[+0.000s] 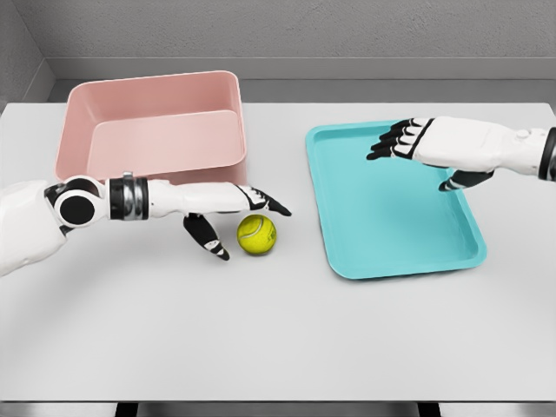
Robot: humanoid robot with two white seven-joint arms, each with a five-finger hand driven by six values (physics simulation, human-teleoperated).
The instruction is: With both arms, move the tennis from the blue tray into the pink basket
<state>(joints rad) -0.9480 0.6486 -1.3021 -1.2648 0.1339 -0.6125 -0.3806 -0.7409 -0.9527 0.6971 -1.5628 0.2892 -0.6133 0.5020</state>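
Ball [257, 234] is seen loose on the table [278, 347], near the basket [156, 122]; it may be bumped away by the spread, empty fingers of the left hand [230, 213].

The right hand [417, 143] is held open over the tray [391, 226].

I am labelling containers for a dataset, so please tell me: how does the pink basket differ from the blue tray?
The pink basket has tall walls, while the blue tray is shallow with a low rim. The basket sits at the table's back left, the tray on the right. The right hand hovers over the tray; the left hand is in front of the basket, beside the tennis ball. Both containers are empty.
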